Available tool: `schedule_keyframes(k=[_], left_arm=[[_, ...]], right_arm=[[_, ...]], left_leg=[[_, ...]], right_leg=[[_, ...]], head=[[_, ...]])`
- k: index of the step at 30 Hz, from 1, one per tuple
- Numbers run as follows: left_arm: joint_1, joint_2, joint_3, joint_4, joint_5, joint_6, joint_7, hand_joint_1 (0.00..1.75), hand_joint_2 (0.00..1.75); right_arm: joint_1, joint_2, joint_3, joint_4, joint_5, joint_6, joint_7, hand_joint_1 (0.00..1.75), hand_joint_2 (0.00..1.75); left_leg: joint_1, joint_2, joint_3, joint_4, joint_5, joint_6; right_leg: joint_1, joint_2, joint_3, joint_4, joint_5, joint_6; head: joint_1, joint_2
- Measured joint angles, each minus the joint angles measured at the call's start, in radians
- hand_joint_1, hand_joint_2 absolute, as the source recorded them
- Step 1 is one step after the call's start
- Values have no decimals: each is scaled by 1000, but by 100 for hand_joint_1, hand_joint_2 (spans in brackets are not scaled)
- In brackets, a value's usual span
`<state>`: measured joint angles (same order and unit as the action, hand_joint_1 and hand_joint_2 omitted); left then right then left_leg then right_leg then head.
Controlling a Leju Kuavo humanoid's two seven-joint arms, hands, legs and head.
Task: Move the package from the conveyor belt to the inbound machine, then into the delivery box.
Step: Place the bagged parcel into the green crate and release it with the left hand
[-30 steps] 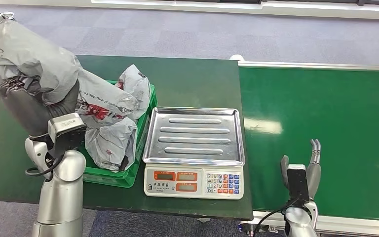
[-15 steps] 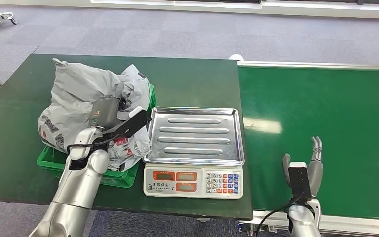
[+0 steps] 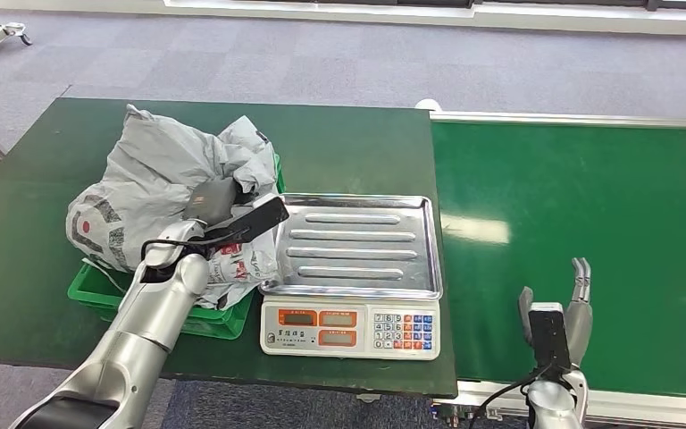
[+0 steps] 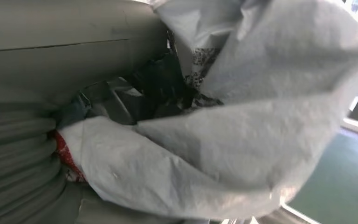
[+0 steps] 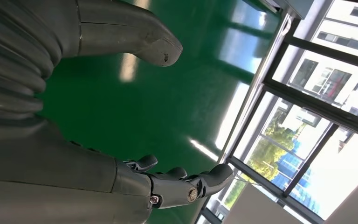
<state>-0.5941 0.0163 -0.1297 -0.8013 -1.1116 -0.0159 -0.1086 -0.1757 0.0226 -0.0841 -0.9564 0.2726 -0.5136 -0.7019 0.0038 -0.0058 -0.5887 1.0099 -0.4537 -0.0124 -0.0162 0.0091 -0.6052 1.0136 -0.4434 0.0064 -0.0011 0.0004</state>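
— What has changed at the scale [image 3: 351, 277] in the last second?

— A second ago the left arm held the grey package [image 3: 156, 174] high, off to the left of the green crate [image 3: 188, 315]. Half a second ago it had come down onto the crate, and now it lies a little closer to the scale, heaped on the other bags. The right hand [image 3: 556, 308] has slipped slightly toward the robot.

— How is the left hand [image 3: 210, 204] placed?

— The silver forearm reaches in from the crate's near corner, wrist camera pointing into the grey package. The hand is buried among the folds of the package (the wrist view shows dark fingers [image 4: 161, 86] wrapped in crumpled grey plastic). Whether it grips the bag or merely rests in it, I cannot tell.

— And the right one?

— Upright above the conveyor belt [image 3: 581, 241], on the other side of the scale from the crate, fingers apart and straight, thumb out to the side, nothing between them.

— What do the containers hold?

— The crate, just beside the scale, is piled with grey mailer bags [image 3: 241, 255], some printed in red and black; the package sits on top, spilling over the crate's left rim onto the dark green table [image 3: 357, 143]. The scale's steel tray [image 3: 354, 243] is bare metal with ribbed grooves.
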Motion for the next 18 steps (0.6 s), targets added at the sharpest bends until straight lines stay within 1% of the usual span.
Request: schedule_keyframes(k=[2, 4, 6, 9, 11, 13, 16, 18], left_arm=[[-2, -1, 0, 7, 8, 53, 1, 0, 175], [-2, -3, 0, 7, 28, 121, -11, 0, 87], [0, -7, 2, 0, 77, 180, -47, 0, 0], [12, -19, 21, -37, 228, 260, -160, 0, 0], [26, -30, 37, -79, 338, 314, -246, 0, 0], [41, -40, 47, -127, 415, 380, -312, 0, 0], [59, -49, 50, -185, 458, 471, -365, 0, 0], [68, -52, 51, -212, 474, 485, -382, 0, 0]], right_arm=[[3, 1, -3, -5, 5, 1, 0, 0, 175], [6, 1, -5, -11, 9, 1, 0, 0, 175], [9, 3, -6, -17, 12, 2, 0, 0, 175], [16, 7, -9, -27, 19, 4, 0, 0, 175], [18, 11, -11, -31, 20, 3, 0, 0, 175], [18, 15, -12, -32, 16, -4, 0, 0, 175], [19, 17, -12, -32, 7, -13, 0, 0, 175], [19, 17, -12, -32, 3, -17, 0, 0, 175]], left_leg=[[0, 0, 0, 0, 0, 0], [0, 0, 0, 0, 0, 0], [0, 0, 0, 0, 0, 0], [0, 0, -1, 0, 0, 0], [0, 0, -1, 0, 0, 0], [0, 0, -1, 0, 0, 0], [0, -1, -2, 0, 0, 0], [0, -1, -2, 0, 0, 0]], right_leg=[[0, 0, 0, 0, 0, 0], [0, 0, 0, 0, 0, -1], [1, 0, 0, 0, 1, -1], [1, 0, -1, 0, 0, -1], [1, 0, -1, 0, 0, -1], [1, 0, -1, 0, 0, 0], [1, 0, -1, 0, 0, 0], [1, 0, -1, 0, 0, 0]], head=[[0, 0], [0, 0], [0, 0], [0, 0], [0, 0], [0, 0], [0, 0], [0, 0]])
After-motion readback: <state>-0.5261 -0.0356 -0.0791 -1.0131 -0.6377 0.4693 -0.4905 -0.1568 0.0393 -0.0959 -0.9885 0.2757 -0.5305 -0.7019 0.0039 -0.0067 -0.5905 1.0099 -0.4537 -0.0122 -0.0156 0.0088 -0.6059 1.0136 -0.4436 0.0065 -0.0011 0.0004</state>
